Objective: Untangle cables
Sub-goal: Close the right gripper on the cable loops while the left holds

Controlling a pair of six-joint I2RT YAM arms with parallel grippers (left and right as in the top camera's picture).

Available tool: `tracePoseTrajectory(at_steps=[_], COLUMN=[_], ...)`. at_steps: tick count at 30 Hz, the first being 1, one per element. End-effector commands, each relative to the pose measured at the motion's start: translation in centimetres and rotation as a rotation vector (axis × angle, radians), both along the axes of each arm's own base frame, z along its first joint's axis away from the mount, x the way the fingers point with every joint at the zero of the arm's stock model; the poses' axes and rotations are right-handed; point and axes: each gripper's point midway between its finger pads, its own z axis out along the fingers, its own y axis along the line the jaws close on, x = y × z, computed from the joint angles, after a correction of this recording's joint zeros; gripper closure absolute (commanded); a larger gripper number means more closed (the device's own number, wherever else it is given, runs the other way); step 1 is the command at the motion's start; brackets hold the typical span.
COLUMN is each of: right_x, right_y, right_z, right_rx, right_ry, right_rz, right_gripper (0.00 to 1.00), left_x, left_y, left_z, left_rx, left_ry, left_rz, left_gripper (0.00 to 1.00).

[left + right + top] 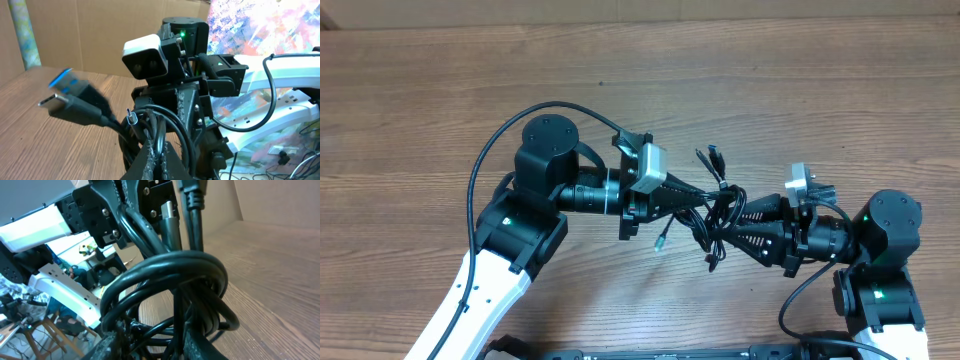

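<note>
The cables (718,205) are a knot of thin black cords held above the table between both arms. My left gripper (705,197) reaches in from the left; in the left wrist view it (161,149) is shut on one black strand of the cables (167,122). A plug with a blue tip (67,90) sticks out to the left. My right gripper (720,226) comes in from the right. In the right wrist view it (152,342) stands partly open, with several loops of the cables (165,270) between and over its fingers (112,342). A silvery-grey plug (168,211) hangs above.
The wooden table (440,90) runs under both arms, and its far edge meets a cardboard wall (100,35). Loose plug ends stick out of the knot at the top (712,158) and lower left (663,238). The right arm's camera (145,55) faces my left gripper closely.
</note>
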Motion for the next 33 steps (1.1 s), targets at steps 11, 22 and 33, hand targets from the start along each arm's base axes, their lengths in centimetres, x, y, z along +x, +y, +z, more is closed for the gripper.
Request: tracePoseTrajectory(at_steps=[11, 22, 33], right_x=[0.1, 1.9, 0.8], right_y=[0.0, -0.5, -0.1], right_z=[1.0, 0.0, 0.7], right_rx=[-0.002, -0.021, -0.007], right_ry=[-0.035, 0.026, -0.01], right_rz=[-0.012, -0.124, -0.051], right_gripper=[0.67, 0.73, 0.55], left_x=[-1.0, -2.6, -2.3], left_y=[-0.1, 0.1, 0.0], left_z=[1.1, 4.2, 3.8], left_rx=[-0.025, -0.11, -0.099], left_ry=[0.011, -0.025, -0.002], left_rz=[-0.059, -0.164, -0.146], left_gripper=[0.96, 0.96, 0.96])
